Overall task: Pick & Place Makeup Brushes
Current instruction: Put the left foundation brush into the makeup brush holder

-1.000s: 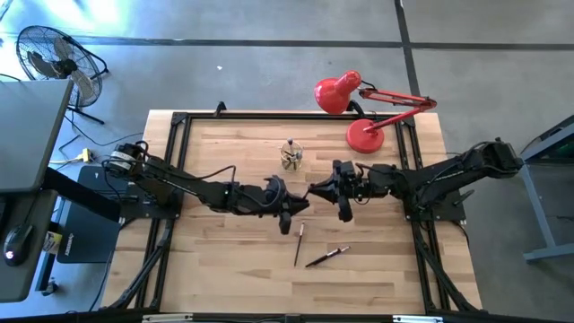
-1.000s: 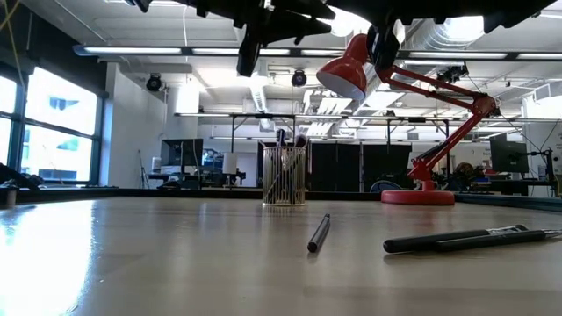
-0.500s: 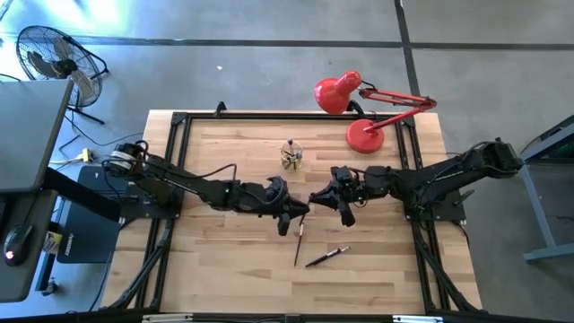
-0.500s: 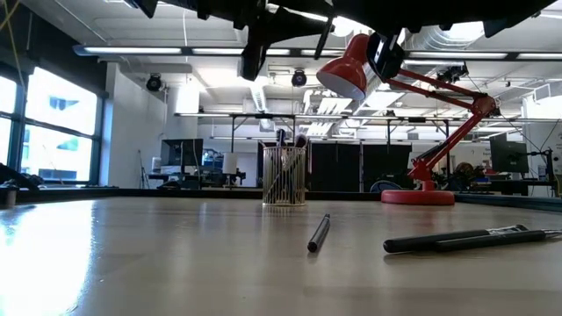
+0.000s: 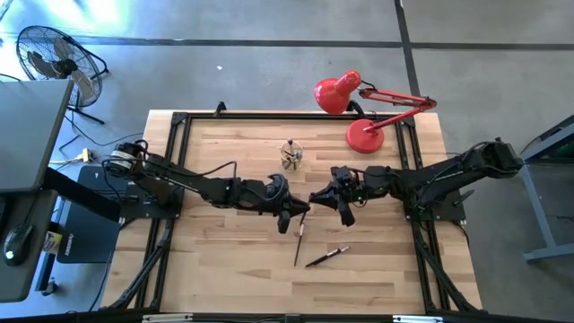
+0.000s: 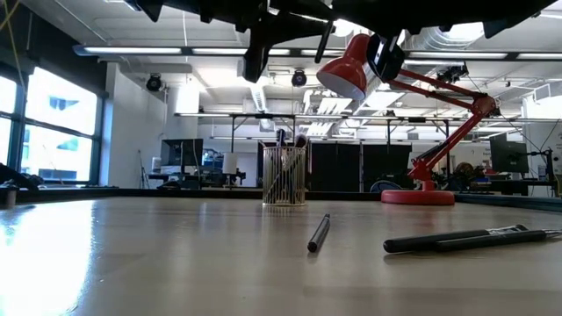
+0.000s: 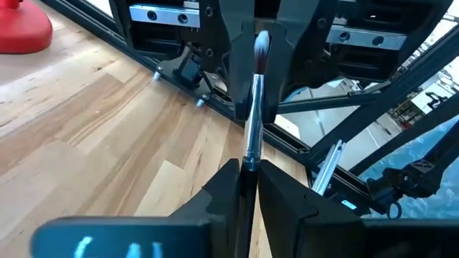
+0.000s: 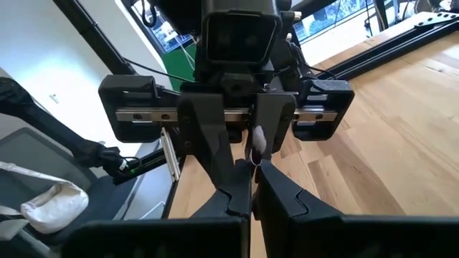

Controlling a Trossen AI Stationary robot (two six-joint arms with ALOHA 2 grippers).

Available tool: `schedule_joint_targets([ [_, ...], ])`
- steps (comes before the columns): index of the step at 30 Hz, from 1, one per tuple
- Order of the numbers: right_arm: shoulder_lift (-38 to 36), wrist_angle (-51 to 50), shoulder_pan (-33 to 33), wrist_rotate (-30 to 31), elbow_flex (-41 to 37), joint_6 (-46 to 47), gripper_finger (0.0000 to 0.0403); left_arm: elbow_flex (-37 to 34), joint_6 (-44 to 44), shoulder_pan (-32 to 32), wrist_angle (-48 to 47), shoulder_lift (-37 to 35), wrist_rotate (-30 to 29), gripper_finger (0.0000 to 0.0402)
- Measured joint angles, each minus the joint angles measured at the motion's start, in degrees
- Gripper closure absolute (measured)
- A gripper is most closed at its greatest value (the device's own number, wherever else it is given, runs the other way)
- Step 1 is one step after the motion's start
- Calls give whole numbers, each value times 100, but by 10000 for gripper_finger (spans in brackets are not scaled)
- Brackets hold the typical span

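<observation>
A slim brush [image 7: 252, 107], silver ferrule and pale bristle tip, hangs above mid-counter [image 5: 224, 251], pinched by the left pincer [image 7: 246, 188]. The high view shows two loose dark brushes [image 5: 300, 244] lying nearer the front, and the cup [image 5: 291, 157] beyond.
</observation>
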Motion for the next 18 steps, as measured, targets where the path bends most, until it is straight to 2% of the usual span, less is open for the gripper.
schedule_joint_targets([
  [4,0,-8,0,0,0,-1,400,0,46,37,-19,0,4,388],
  [11,3,-33,-2,24,0,-11,394,2,34,105,-147,-2,6,386],
  [14,7,-51,-6,35,-2,112,373,7,30,107,-235,-2,-80,389],
  [18,7,-160,-32,33,-2,1,321,12,23,145,-455,-2,-116,389],
])
